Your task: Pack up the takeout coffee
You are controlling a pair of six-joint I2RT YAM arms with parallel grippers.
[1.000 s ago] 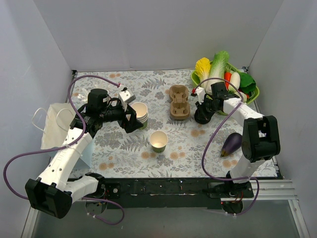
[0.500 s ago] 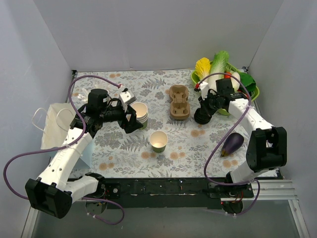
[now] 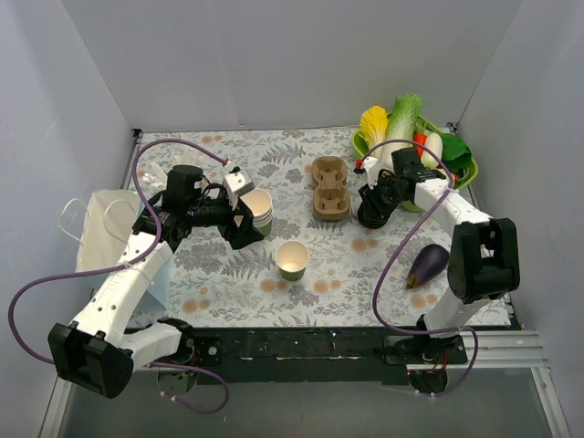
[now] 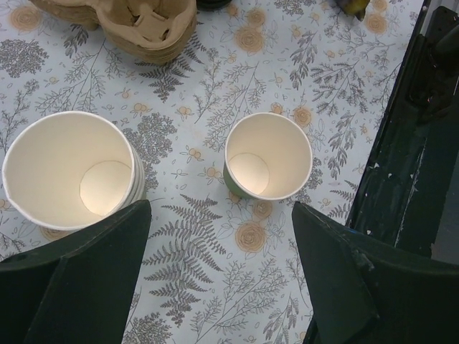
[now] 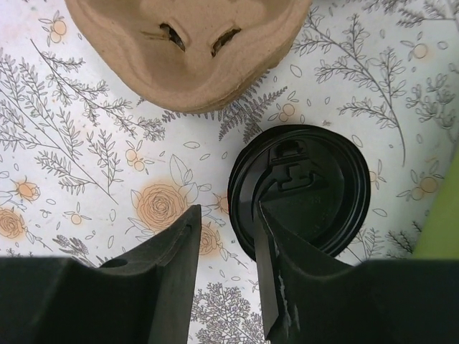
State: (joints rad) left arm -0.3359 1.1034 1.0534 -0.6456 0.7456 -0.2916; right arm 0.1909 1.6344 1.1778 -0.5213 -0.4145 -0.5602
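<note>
No lidded cup is in view. A lidless cream-and-green cup [image 3: 292,259] stands alone mid-table and also shows in the left wrist view [image 4: 269,155]. A stack of lidless cups [image 3: 258,206] stands left of it, seen from above in the left wrist view [image 4: 69,168]. My left gripper [image 3: 245,225] is open and empty just in front of the stack, jaws wide [image 4: 221,215]. A stack of black lids [image 5: 300,190] lies beside the brown cup carrier [image 3: 329,189]. My right gripper [image 5: 228,222] is open, its jaws straddling the lids' left rim; it shows in the top view [image 3: 372,210].
A green basket of vegetables [image 3: 459,170] stands at the back right. A purple eggplant [image 3: 427,265] lies front right. A white bag [image 3: 100,228] sits at the left edge. The carrier also shows in the wrist views [image 5: 186,50] [image 4: 136,21]. The dark front rail [image 4: 416,143] is near.
The right arm's wrist swung right and came back while its gripper stayed at the lids. The left arm shifted only slightly by the cup stack.
</note>
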